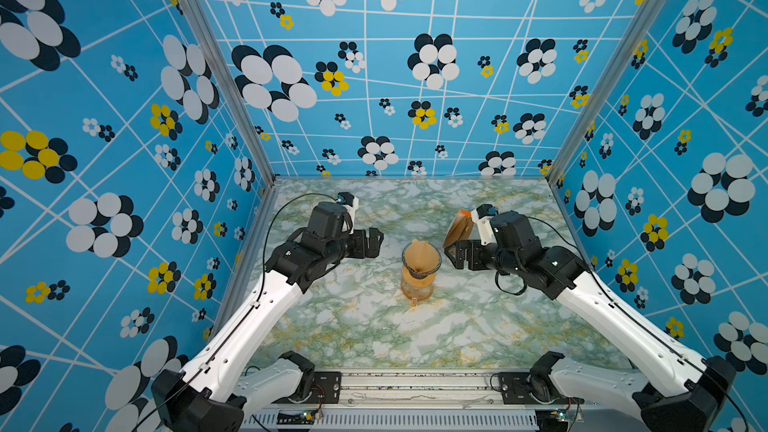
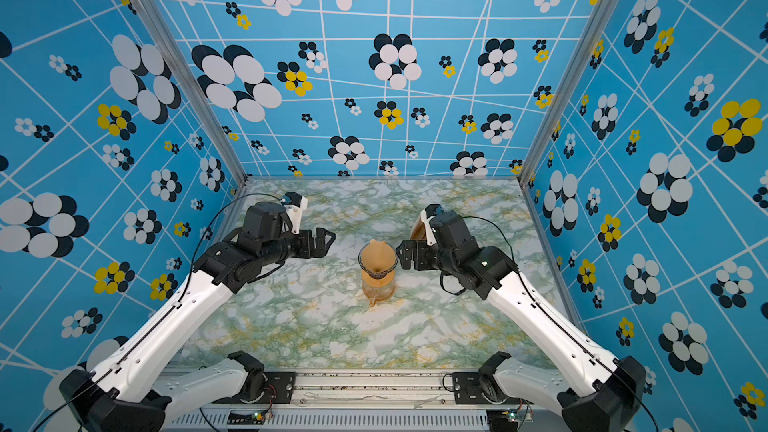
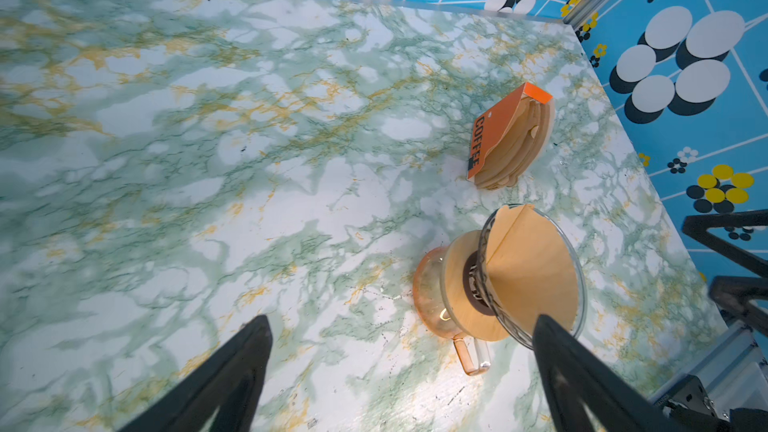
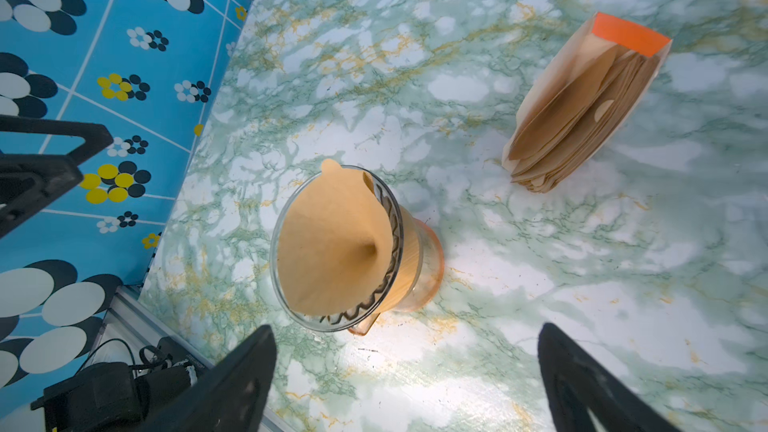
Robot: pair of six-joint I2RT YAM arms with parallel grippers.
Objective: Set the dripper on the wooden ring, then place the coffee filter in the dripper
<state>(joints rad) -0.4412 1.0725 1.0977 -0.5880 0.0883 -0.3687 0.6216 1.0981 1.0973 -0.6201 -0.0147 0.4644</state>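
Task state: the coffee filter (image 4: 332, 238) sits inside the dripper (image 4: 357, 312), opened as a cone, so the placing looks done.
Where it stands: the dripper rests on a wooden ring (image 3: 457, 284) on top of the amber carafe (image 3: 428, 297), near the middle of the desk (image 1: 353, 326).
Left claw: the left claw (image 1: 377, 244) is released, with nothing in it, beside the dripper and apart from it.
Right claw: the right claw (image 1: 451, 255) is also spread wide and empty, just beside the dripper on the other side.
Risk 1: the paper seems to lean to one wall and leaves some ribs bare, and its tab stands above the rim. A passing finger could catch it and pull the filter out.
Risk 2: the tower of carafe, ring and dripper looks top-heavy. A sideways bump from either claw could tip it.
Risk 3: the stack of filters (image 4: 582, 118) stands upright near the right arm and may fall if the arm brushes it.
Count: one filter in the dripper, one dripper, one ring, one carafe, one stack whose sheets I cannot count, two claws.
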